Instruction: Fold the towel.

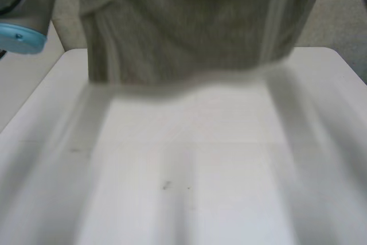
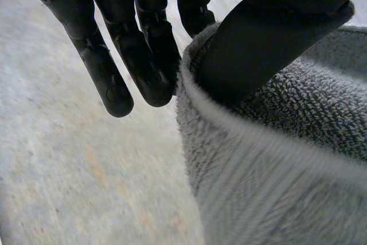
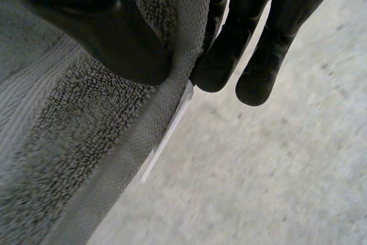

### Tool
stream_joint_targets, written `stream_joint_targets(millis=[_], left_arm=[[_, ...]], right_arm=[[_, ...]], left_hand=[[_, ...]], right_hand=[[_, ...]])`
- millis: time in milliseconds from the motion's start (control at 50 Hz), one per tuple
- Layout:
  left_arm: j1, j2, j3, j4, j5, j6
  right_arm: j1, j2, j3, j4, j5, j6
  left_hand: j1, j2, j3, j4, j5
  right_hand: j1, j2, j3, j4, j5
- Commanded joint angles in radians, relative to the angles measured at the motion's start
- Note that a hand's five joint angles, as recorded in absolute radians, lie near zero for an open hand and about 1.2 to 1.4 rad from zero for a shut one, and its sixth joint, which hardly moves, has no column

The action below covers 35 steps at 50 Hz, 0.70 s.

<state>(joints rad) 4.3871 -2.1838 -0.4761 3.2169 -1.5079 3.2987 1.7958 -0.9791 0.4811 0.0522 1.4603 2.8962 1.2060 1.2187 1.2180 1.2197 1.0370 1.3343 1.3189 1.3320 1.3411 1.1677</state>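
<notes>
Well, the grey terry towel (image 1: 189,21) hangs like a curtain over the far part of the white table (image 1: 200,170). It is held up from above, and its lower hem is near the tabletop; whether the hem touches the surface I cannot tell. The left hand (image 2: 143,38) pinches the towel's edge: the thumb (image 2: 269,32) lies flat on the pile and the fingers (image 2: 155,55) stand straight behind the hem. The right hand (image 3: 252,32) does the same at the other side, just beside a white label (image 3: 169,133) that sticks out from the hem.

The step in hand looks like laying the towel down, flat or one half over the other. To do it well, both hands should travel level and together so the top edge is taut and straight. The lower hem should meet the table first, and the rest be drawn toward the robot so it lies without wrinkles. Both pinches look shallow, right at the hem, so a jerk could slip the cloth out.

There is room: the near table is bare but for a few small dark specks (image 1: 166,185). The table's left edge runs close under the left arm (image 1: 23,10), and its far edge lies behind the towel, so the hem should land inside it. Beyond is grey concrete (image 3: 275,187).
</notes>
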Motion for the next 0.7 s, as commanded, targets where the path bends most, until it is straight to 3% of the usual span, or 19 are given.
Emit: stream_joint_targets(millis=[20, 80, 180, 320, 400, 620, 700], left_arm=[[0.012, 0.16, -0.277, 0.008, -0.017, -0.08], [0.023, 0.208, -0.446, 0.009, -0.014, -0.076], [0.045, 0.245, -0.693, 0.011, -0.011, -0.059], [0.049, 0.217, -0.998, 0.038, 0.038, 0.018], [0.051, 0.164, -1.075, 0.075, 0.071, 0.053], [0.049, 0.131, -1.196, 0.196, 0.084, 0.116], [0.049, 0.139, -1.199, 0.205, 0.081, 0.116]], right_arm=[[-0.027, -0.134, 0.207, 0.043, -0.017, 0.031], [-0.036, -0.148, 0.261, 0.081, -0.034, 0.028], [-0.049, -0.171, 0.512, 0.202, -0.159, -0.058], [-0.072, -0.158, 0.81, 0.184, -0.176, -0.175], [-0.104, -0.145, 0.999, 0.085, -0.178, -0.204], [-0.207, -0.201, 1.202, -0.086, -0.212, -0.19], [-0.262, -0.233, 1.243, -0.14, -0.245, -0.164]], left_hand=[[0.19, 0.178, 0.178, 0.177, 0.185], [0.19, 0.178, 0.178, 0.177, 0.185], [0.19, 0.178, 0.178, 0.177, 0.185], [0.19, 0.178, 0.178, 0.177, 0.185], [0.19, 0.178, 0.178, 0.177, 0.185], [0.185, 0.172, 0.173, 0.171, 0.179], [-0.07, -0.082, -0.082, -0.083, -0.075]], right_hand=[[0.062, 0.077, 0.064, 0.055, 0.054], [0.062, 0.077, 0.064, 0.055, 0.054], [0.062, 0.077, 0.064, 0.055, 0.054], [0.062, 0.077, 0.064, 0.055, 0.054], [0.062, 0.077, 0.064, 0.055, 0.054], [0.062, 0.077, 0.064, 0.055, 0.054], [0.062, 0.077, 0.064, 0.055, 0.054]])
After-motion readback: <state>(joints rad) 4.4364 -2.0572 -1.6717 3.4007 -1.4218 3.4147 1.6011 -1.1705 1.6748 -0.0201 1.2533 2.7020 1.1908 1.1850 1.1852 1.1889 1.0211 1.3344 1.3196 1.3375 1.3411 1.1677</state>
